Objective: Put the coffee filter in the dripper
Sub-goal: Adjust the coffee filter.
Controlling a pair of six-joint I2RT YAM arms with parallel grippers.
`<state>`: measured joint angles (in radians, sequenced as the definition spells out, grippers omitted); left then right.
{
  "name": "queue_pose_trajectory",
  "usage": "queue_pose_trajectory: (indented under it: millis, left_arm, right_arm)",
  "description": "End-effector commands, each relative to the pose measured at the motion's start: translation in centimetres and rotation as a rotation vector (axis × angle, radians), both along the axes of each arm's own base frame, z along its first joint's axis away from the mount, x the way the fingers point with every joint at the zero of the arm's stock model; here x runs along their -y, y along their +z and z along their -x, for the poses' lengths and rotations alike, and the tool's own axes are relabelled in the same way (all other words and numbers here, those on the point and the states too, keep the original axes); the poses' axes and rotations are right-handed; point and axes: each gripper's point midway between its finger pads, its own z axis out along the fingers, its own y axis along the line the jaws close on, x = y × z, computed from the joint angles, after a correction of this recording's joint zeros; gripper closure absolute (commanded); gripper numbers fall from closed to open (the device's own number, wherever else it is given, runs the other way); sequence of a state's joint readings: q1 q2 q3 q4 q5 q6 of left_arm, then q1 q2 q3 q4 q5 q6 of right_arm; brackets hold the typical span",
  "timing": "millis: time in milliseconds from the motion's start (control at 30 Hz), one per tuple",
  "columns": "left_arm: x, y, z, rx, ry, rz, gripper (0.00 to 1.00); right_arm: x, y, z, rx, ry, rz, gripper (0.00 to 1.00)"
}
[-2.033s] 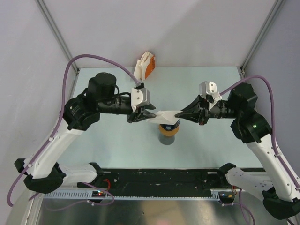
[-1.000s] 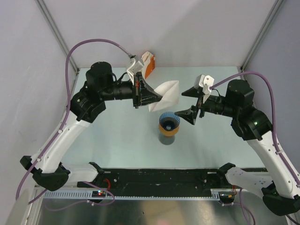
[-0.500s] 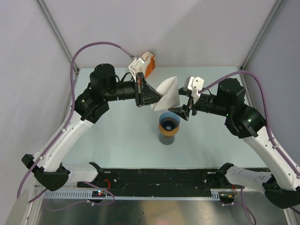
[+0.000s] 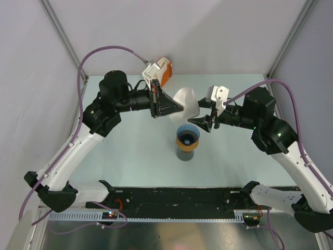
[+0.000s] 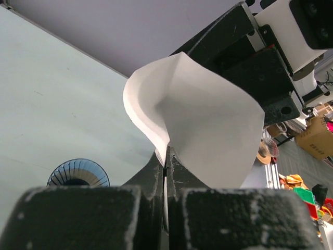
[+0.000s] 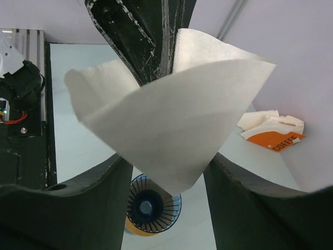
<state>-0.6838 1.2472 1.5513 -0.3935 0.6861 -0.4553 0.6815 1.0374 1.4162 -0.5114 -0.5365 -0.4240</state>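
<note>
**Jaws moving in on the opened filter**

Jaws of my left gripper (image 4: 179,108) pinch the coffee filter (image 4: 189,104) by its seam; my right gripper (image 4: 193,123) has moved in, jaws widening around the filter's now-puffed cone. It hangs above the blue dripper (image 4: 188,134) mid-worktop, ready for lowering.

In the overhead view the tips of both arms' jaws cover parts of the coffee filter; whether the right gripper (image 4: 198,122) presses the paper is perhaps beyond telling; the dripper (image 5: 78,173) is cut off by the left wrist's own fingers (image 5: 83,216); the orange packet's (image 6: 271,136) lettering is partly hidden.
</note>
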Motion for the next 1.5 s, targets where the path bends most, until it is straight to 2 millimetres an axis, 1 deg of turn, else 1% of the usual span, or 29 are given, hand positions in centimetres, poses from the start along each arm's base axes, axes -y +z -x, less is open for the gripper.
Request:
queue_pose_trajectory:
  millis: [0,67,133,200,267,400,433,567,667,700,833,967,1167,1300,1467]
  left_arm:
    - [-0.1,1.9,1.3,0.072,-0.067,0.05,1.0]
    - [0.0,2.0,2.0,0.103,-0.108,0.054,1.0]
    - [0.0,2.0,2.7,0.138,-0.137,0.054,1.0]
    - [0.1,1.9,3.2,0.159,-0.158,0.054,1.0]
    - [0.1,1.7,3.5,0.165,-0.167,0.053,1.0]
    - [0.3,1.5,3.1,0.154,-0.153,0.049,1.0]
    - [0.3,1.6,3.1,0.147,-0.148,0.05,1.0]
    - [0.5,1.6,2.2,0.107,-0.104,0.051,1.0]
    - [0.6,1.6,1.8,0.087,-0.087,0.054,1.0]
    - [0.6,1.7,1.8,0.085,-0.084,0.056,1.0]
    - [0.6,1.7,1.8,0.086,-0.089,0.06,1.0]
    - [0.6,1.5,1.8,0.083,-0.092,0.057,1.0]
    - [0.6,1.4,1.8,0.085,-0.094,0.056,1.0]
    - [0.6,1.5,1.8,0.09,-0.097,0.057,1.0]
    - [0.5,1.5,1.9,0.099,-0.103,0.057,1.0]
  right_arm:
    - [0.1,1.8,1.5,0.038,0.051,-0.046,0.38]
    - [0.0,1.8,1.7,0.02,0.057,-0.057,0.3]
    - [0.0,1.9,1.9,0.006,0.068,-0.066,0.26]
    - [-0.1,2.1,2.1,-0.005,0.08,-0.076,0.25]
    - [0.0,2.2,2.2,-0.011,0.087,-0.082,0.26]
    - [0.0,2.4,2.3,-0.004,0.093,-0.086,0.3]
    - [0.0,2.3,2.4,0.0,0.096,-0.083,0.3]
    - [0.2,2.0,2.3,0.008,0.086,-0.066,0.18]
    - [0.3,1.8,2.2,0.021,0.075,-0.054,0.16]
    - [0.4,1.9,2.2,0.026,0.074,-0.053,0.17]
    - [0.3,2.1,2.3,0.039,0.079,-0.059,0.31]
    - [0.4,2.3,2.4,0.043,0.082,-0.062,0.4]
    - [0.4,2.4,2.9,0.035,0.107,-0.069,0.47]
    - [0.6,2.5,3.1,0.022,0.119,-0.078,0.54]
    - [0.9,2.8,3.5,-0.009,0.147,-0.099,0.6]
